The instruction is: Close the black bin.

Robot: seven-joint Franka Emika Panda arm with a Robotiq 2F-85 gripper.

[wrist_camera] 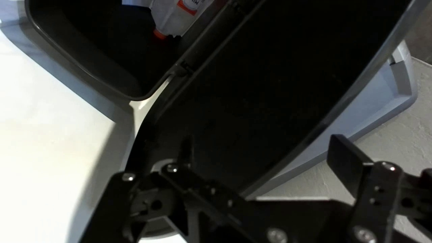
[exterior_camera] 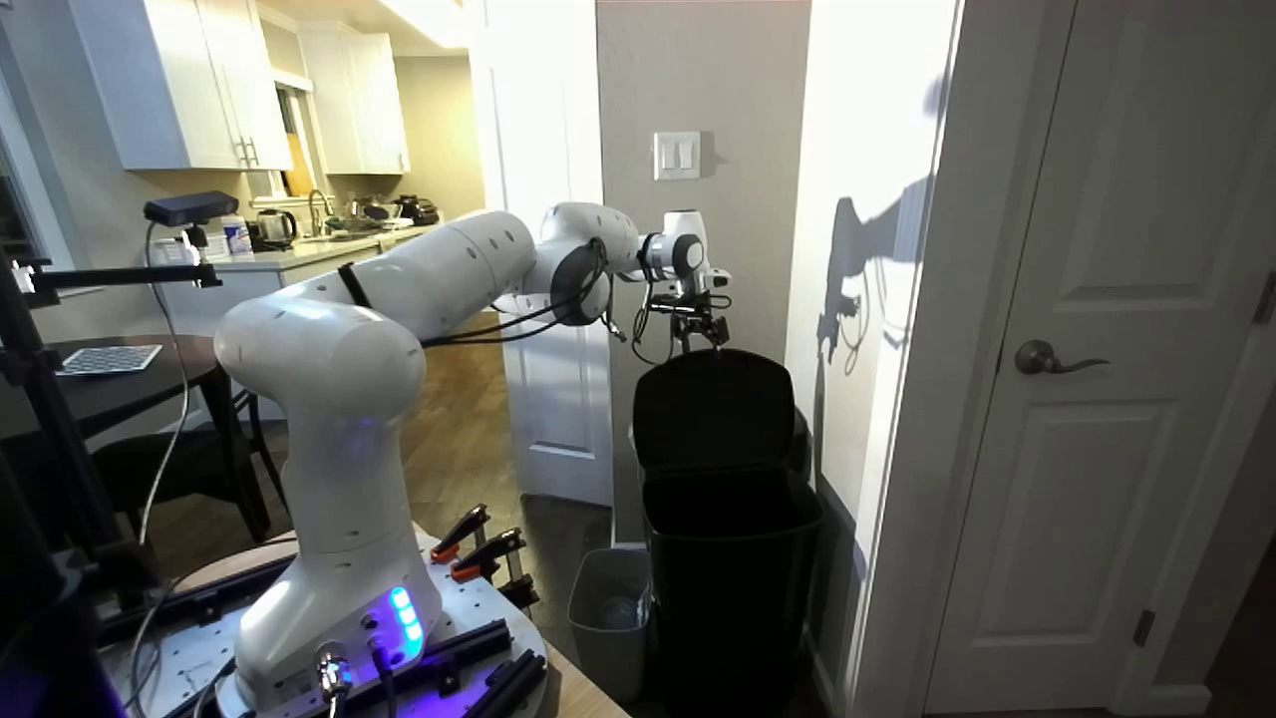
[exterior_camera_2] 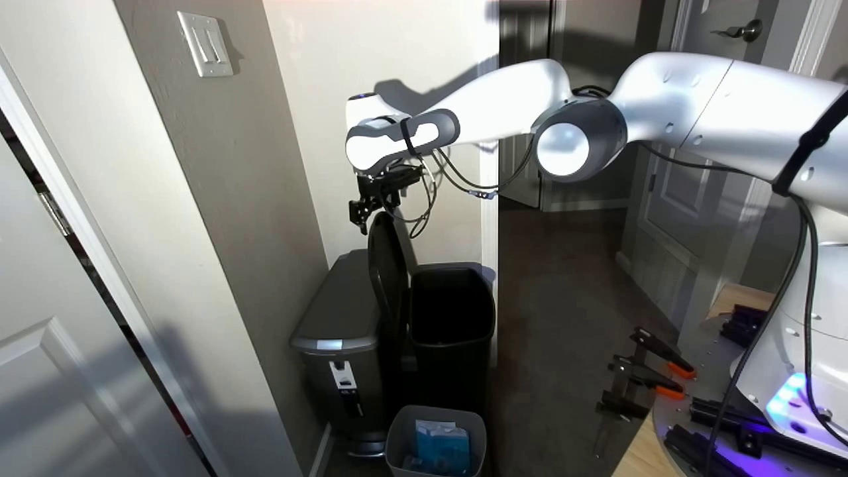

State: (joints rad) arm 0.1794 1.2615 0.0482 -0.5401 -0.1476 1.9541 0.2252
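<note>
Beside a pale wall (exterior_camera_2: 377, 40), the black bin (exterior_camera: 733, 598) stands tall and dull-surfaced, its rectangular body rounded at the corners, its mouth uncovered. The lid (exterior_camera: 713, 409), a broad rounded panel, is tipped up on its hinge, close to upright in both exterior views. Inside, the wrist view shows a whitish bottle (wrist_camera: 180, 18) with a red cap (wrist_camera: 159, 34). At the lid's upper edge is the hand (wrist_camera: 263, 152), its fingers (wrist_camera: 344, 157) wide apart with that edge showing between them; whether they touch it, I cannot tell. Just behind the lid is a dark grey bin (exterior_camera_2: 341, 291); near the black bin stands a small grey wastebasket (exterior_camera: 606, 658) with a blue package (exterior_camera_2: 442, 450).
</note>
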